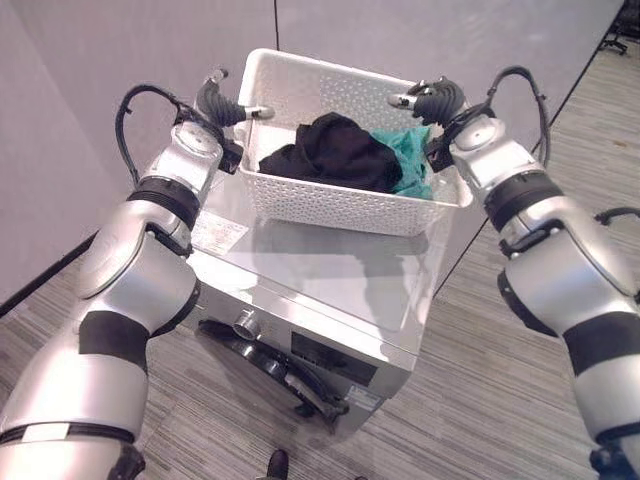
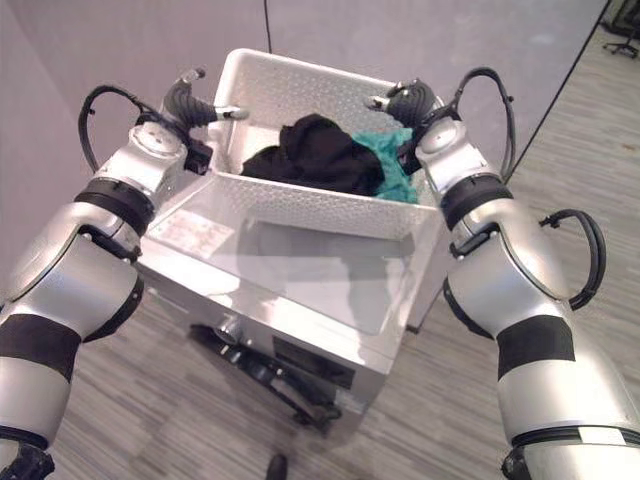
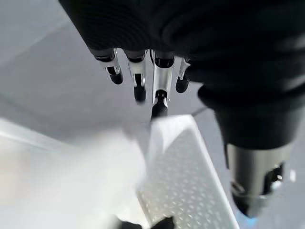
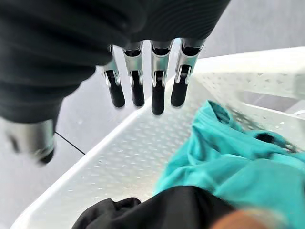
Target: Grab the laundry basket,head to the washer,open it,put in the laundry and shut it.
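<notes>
Basket [image 1: 340,205] with black and teal laundry [image 1: 345,150] sits atop washer [image 1: 330,290], left hand [image 1: 222,103] at 10 o'clock and right hand [image 1: 432,100] at 2 hover fingers straight, holding nothing; door [image 1: 270,365] ajar, loading and shutting remain.

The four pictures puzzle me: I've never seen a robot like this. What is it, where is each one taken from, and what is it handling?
It is a two-armed humanoid robot. The two wide pictures come from its head, looking down; the two close ones from cameras on its wrists. A white laundry basket sits on top of a silver washer, holding black clothes and a teal garment. The left hand and right hand are at the basket's two sides, fingers straight over its rim, curled round nothing. The washer's door hangs open below.
</notes>
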